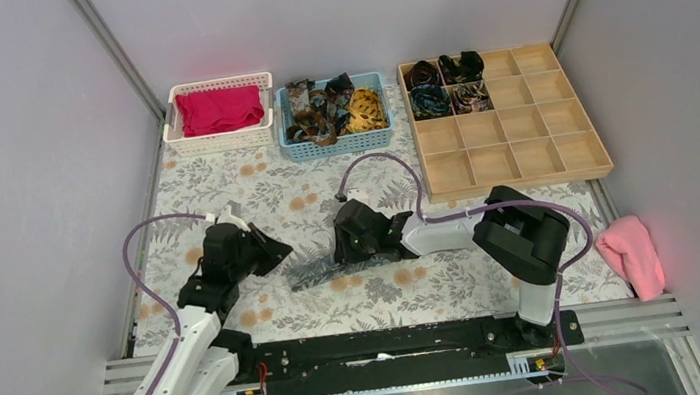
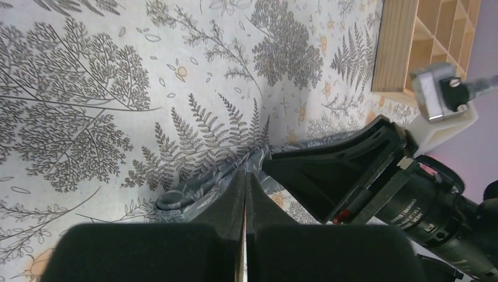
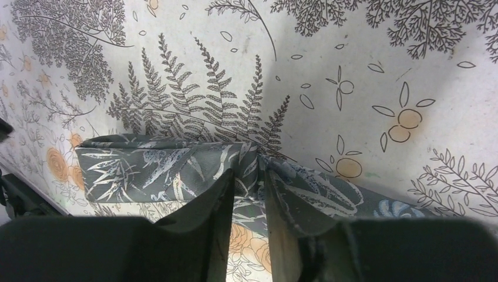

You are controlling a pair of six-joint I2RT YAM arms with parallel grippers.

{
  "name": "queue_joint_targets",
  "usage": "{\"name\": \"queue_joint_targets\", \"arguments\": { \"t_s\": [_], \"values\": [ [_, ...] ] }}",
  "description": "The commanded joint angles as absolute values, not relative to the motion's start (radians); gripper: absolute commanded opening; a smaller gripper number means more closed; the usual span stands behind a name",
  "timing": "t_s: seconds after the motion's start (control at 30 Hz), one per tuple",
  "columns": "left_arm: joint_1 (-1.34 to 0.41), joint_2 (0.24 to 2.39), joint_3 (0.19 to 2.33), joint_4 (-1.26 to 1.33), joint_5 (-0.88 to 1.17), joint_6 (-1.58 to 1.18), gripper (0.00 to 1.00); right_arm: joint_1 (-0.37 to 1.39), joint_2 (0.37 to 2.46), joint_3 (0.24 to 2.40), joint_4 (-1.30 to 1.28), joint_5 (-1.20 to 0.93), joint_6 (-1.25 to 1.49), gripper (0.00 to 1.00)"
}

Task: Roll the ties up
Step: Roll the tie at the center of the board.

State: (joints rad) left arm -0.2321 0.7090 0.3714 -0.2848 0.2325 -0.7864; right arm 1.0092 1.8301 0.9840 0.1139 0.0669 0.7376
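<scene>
Partly the grey tie [image 1: 320, 273] lies covered — left end effector [image 2: 245, 174] closed, right end effector [image 3: 249, 173] slightly parted over it.

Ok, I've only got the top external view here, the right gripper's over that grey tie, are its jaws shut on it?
Observer: No, the right wrist view shows the right gripper with jaws slightly apart, a crease of the grey tie between the tips.
Operator: And the left one?
Observer: The left gripper is fully shut, tips in the air, clear of the tie's end; no fabric is pinched.
</scene>
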Motion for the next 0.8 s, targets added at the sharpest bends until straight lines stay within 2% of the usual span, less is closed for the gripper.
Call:
{"name": "queue_joint_targets", "arguments": {
  "t_s": [0.0,0.13,0.47,0.53,0.67,0.77],
  "values": [
    [-0.253,0.722,0.357,-0.296,0.235,-0.802,0.0,1.019,1.832,0.997,0.099,0.067,0.724,0.36],
    [-0.253,0.724,0.358,-0.314,0.208,-0.807,0.0,1.024,1.805,1.016,0.061,0.091,0.703,0.44],
    [-0.253,0.706,0.387,-0.45,-0.018,-0.907,0.0,1.129,1.709,1.121,-0.128,0.326,0.614,0.46],
    [-0.249,0.695,0.411,-0.476,-0.058,-0.908,0.0,1.159,1.708,1.142,-0.141,0.341,0.592,0.46],
    [-0.236,0.686,0.506,-0.549,-0.136,-0.894,0.0,1.213,1.748,1.206,-0.159,0.352,0.544,0.57],
    [-0.229,0.67,0.59,-0.598,-0.168,-0.889,0.0,1.237,1.805,1.283,-0.2,0.343,0.523,0.58]
  ]
}}
